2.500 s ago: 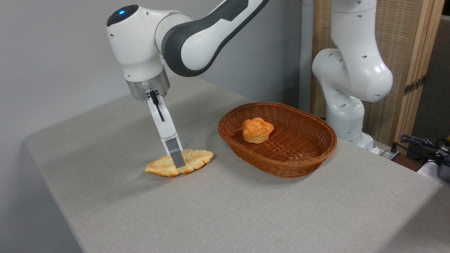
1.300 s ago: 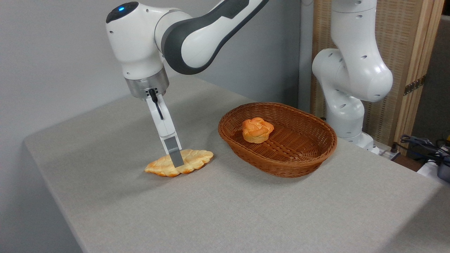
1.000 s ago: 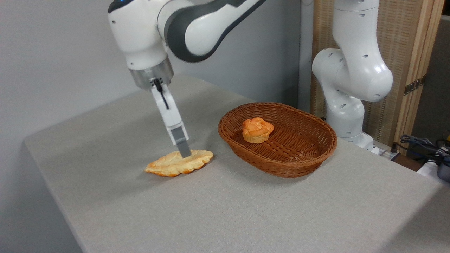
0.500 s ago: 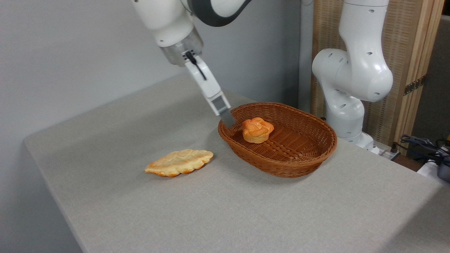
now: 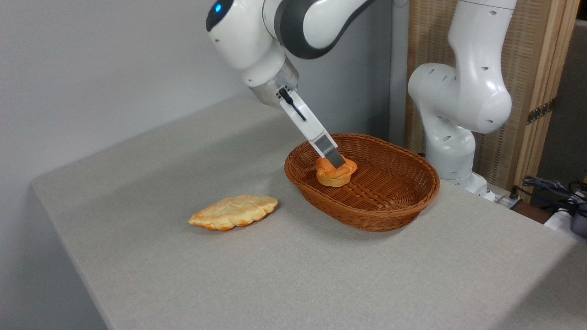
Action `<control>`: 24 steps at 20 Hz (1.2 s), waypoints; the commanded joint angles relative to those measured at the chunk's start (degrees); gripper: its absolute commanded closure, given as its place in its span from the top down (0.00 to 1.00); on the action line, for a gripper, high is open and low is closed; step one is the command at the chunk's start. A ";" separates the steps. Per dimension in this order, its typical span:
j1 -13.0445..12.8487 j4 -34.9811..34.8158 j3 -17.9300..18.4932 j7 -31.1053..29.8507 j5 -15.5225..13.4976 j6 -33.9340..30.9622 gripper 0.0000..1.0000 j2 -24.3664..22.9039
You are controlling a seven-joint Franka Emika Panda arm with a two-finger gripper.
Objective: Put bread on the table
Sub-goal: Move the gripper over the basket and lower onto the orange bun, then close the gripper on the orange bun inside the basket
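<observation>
tool (image 5: pixel 338 162) tip hides part of bread (image 5: pixel 336 174); grip unclear

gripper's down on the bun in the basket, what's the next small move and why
Probably close the fingers on the small golden-orange knotted bun, if they are not already shut, then lift. The gripper sits right at the bun's top, and the bun lies inside the brown wicker basket, not on the light grey table. The side-on view hides the finger gap.

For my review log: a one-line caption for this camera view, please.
Gripper reaches the bun in the wicker basket; flat bread lies on the table.
</observation>
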 commanded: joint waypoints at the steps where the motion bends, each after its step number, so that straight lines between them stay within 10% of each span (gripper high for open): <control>1: -1.27 -3.27 0.55 1.04 -0.27 3.28 1.00 -0.30; 10: -1.88 -4.51 -0.06 3.15 0.34 6.36 0.97 2.60; 13: -1.88 -4.42 -0.24 3.24 0.52 6.71 0.53 2.69; 15: -1.88 -4.33 -0.15 3.76 0.43 6.80 0.40 2.69; 24: -1.88 -3.98 -0.06 4.56 0.43 5.84 0.38 2.34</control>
